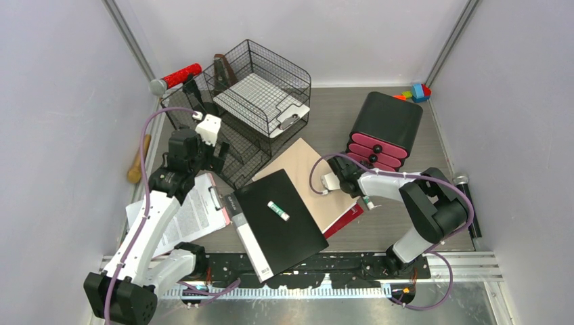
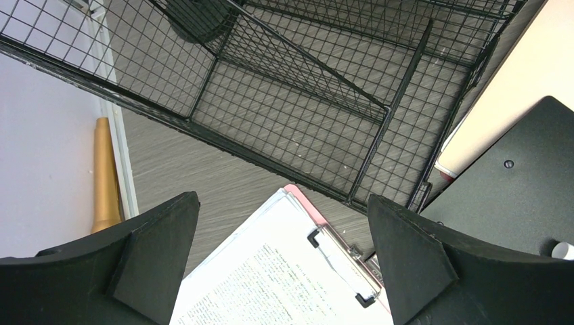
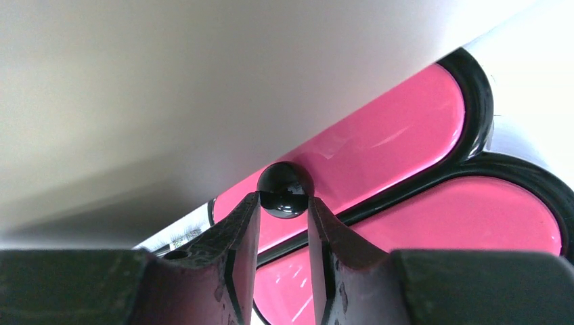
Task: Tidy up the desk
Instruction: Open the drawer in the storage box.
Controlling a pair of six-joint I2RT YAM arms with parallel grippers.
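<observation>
Our right gripper (image 3: 284, 206) pinches the round black knob (image 3: 285, 184) of the pink-fronted black drawer unit (image 1: 387, 122); left gripper (image 2: 281, 217) gapes empty; the grey wood-grain desk (image 1: 382, 233) beside that unit looks largely unsorted.

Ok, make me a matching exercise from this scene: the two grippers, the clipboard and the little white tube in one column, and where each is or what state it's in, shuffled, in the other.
Column one
1. left gripper
2. right gripper
3. clipboard
4. white tube

Column two
A. lying on the black folder
B. flanking the black knob of a pink drawer
C. wide open, holding nothing
D. carrying printed pages, beside the wire rack

Pairs: 1-C, 2-B, 3-D, 4-A
</observation>
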